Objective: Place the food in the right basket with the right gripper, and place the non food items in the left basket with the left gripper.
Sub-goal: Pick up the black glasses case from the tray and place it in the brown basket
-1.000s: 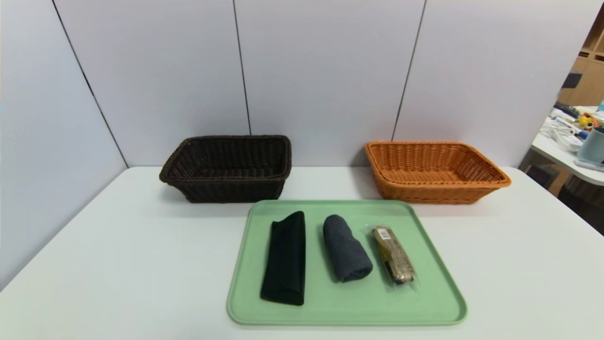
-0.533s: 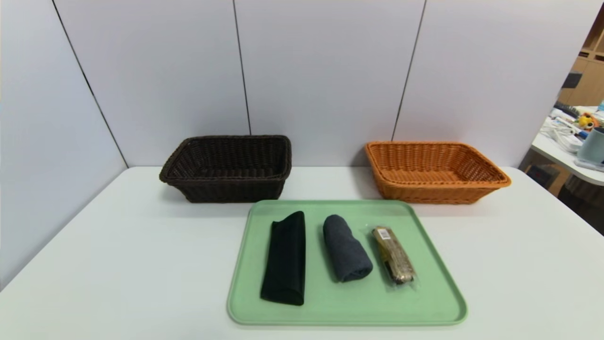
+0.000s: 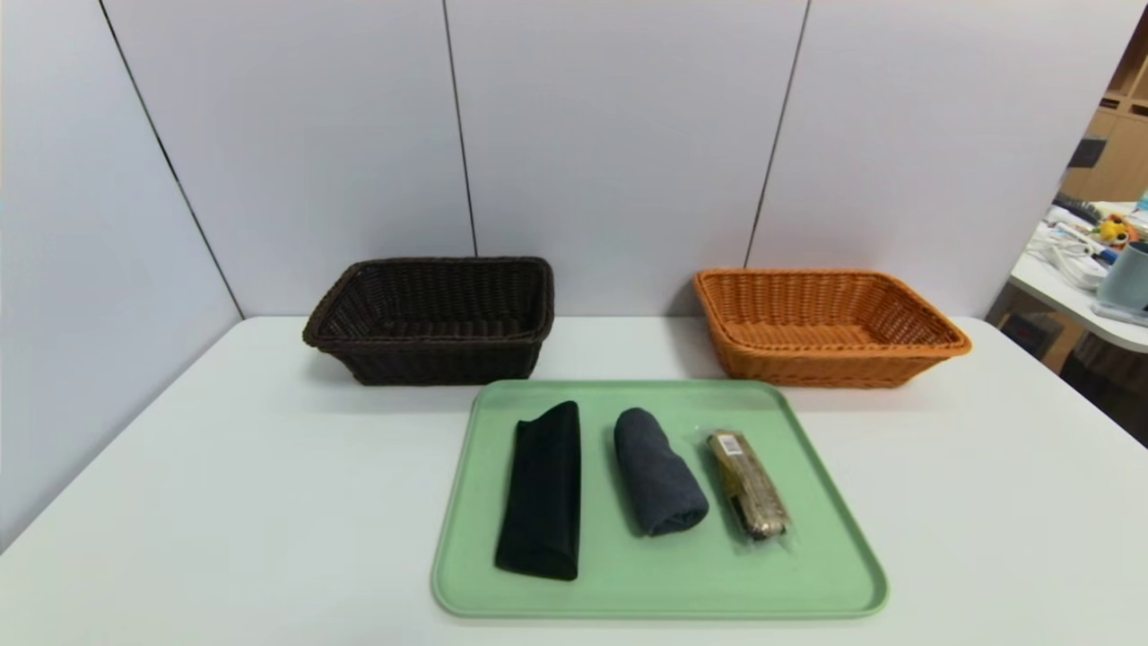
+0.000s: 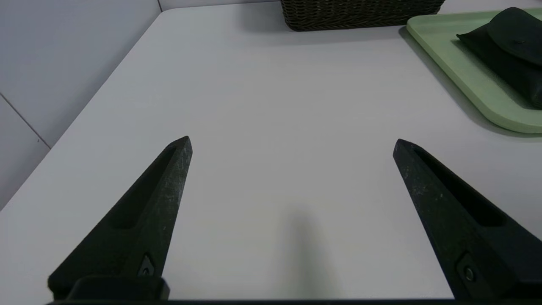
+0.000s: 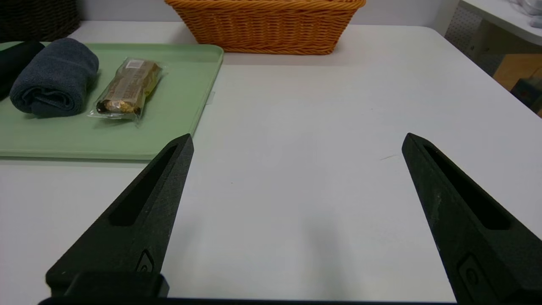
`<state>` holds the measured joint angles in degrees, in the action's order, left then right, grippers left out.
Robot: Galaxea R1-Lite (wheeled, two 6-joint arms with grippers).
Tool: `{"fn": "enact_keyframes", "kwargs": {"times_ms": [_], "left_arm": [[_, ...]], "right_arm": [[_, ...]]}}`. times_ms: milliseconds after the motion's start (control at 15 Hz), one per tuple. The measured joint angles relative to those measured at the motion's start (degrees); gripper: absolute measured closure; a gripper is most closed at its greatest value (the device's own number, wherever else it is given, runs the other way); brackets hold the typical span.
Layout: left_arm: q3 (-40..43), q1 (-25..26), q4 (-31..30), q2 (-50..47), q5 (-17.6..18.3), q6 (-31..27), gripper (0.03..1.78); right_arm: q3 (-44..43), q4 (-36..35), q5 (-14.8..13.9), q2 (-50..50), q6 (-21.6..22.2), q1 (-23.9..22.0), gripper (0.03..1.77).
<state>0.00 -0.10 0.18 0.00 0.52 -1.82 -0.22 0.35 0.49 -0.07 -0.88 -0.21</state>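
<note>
Green tray [image 3: 834, 574] on tabletop [image 3: 224, 493]: black folded cloth [image 3: 541, 489], grey rolled towel [image 3: 657, 483], wrapped snack bar [image 3: 746, 483]. Dark basket [image 3: 430, 359] left, orange basket [image 3: 821, 363] right. Left claw [image 4: 292, 142], right claw [image 5: 296, 140]: both spread, empty, low over tabletop. Risks: slick wrapper slipping from grasp; right claw snagging towel just beside bar.

Tray [image 3: 807, 574] on bench [image 3: 224, 502]: black pouch [image 3: 541, 492], towel roll [image 3: 659, 484], snack bar [image 3: 747, 484]. Dark basket [image 3: 430, 321] and orange basket [image 3: 825, 327] behind.

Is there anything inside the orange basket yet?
No, the orange basket shows only its bare woven bottom, and the snack bar lies on the green tray.
</note>
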Motion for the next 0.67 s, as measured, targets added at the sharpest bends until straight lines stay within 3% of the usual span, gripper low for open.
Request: {"fn": "enact_keyframes", "kwargs": {"times_ms": [667], "left_arm": [[-2.45,-0.04,0.41,0.18,1.51,-0.79,0.12]], "right_arm": [[-0.35,0.77,-0.67,0.00,0.37,0.02,0.10]]}}
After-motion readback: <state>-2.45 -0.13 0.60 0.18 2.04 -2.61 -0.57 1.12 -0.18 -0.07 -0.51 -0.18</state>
